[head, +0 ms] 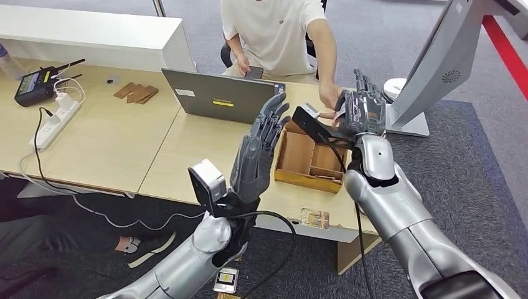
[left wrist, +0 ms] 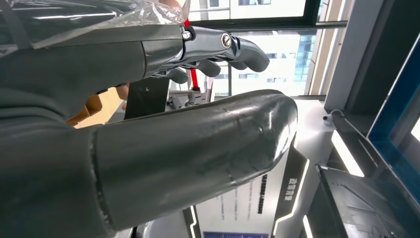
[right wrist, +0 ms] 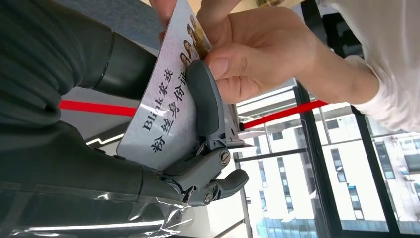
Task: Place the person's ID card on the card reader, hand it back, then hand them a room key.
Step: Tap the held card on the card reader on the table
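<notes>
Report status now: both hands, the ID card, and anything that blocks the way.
Left hand raised over the desk, open, holds nothing. Right hand pinches the ID card; the person's hand grips its other end. No obstruction seen.

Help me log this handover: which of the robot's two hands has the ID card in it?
The right hand holds the ID card, which the person's hand also grips. The left hand is raised with fingers apart, holding nothing.

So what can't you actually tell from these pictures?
- ID card: its far end is covered by the person's hand; in the head view the right hand hides it.
- Wooden tray: its contents are partly behind the right hand.
- Card reader: cannot be picked out.
</notes>
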